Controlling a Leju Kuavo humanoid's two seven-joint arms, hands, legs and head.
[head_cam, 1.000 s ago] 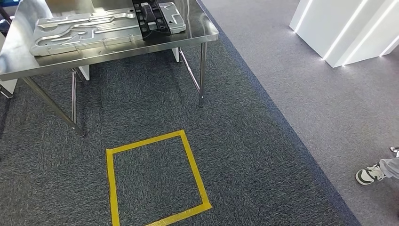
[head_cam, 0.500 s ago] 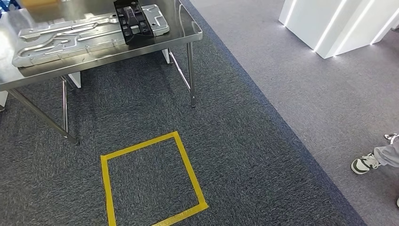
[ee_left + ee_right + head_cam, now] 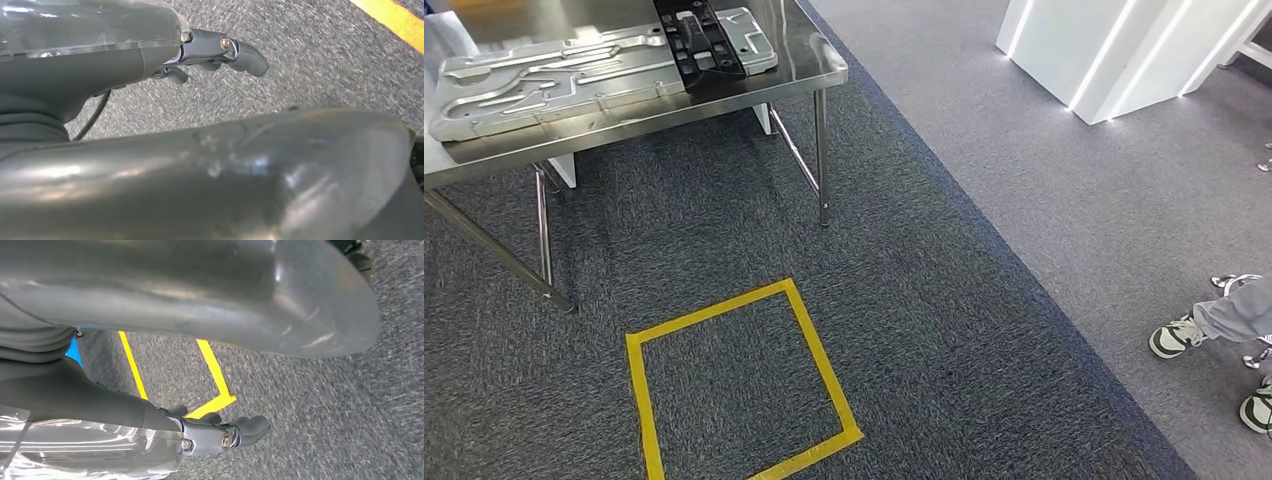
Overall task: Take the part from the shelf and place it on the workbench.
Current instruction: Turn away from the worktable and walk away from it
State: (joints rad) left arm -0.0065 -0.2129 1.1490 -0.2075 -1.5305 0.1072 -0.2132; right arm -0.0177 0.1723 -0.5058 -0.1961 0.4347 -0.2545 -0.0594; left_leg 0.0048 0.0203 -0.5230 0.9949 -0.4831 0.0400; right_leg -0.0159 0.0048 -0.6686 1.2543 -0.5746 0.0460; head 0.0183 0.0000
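Observation:
A steel workbench (image 3: 809, 72) stands at the upper left of the head view. On it lies a large silver stamped plate (image 3: 534, 75), and a black ribbed part (image 3: 698, 40) rests across the plate's right end. My left hand (image 3: 215, 50) hangs over grey carpet with its fingers loosely apart and nothing in it. My right hand (image 3: 220, 432) hangs the same way above the carpet, holding nothing, near a corner of yellow tape (image 3: 212, 370).
A yellow tape square (image 3: 812, 335) marks the dark carpet in front of the workbench. White lit panels (image 3: 1104, 50) stand at the upper right on lighter carpet. A person's shoes (image 3: 1176, 337) and a trouser leg come in at the right edge.
The whole picture has shifted left as the camera turned; workbench and tape square sit further left. The person's feet at the right have come further into view.

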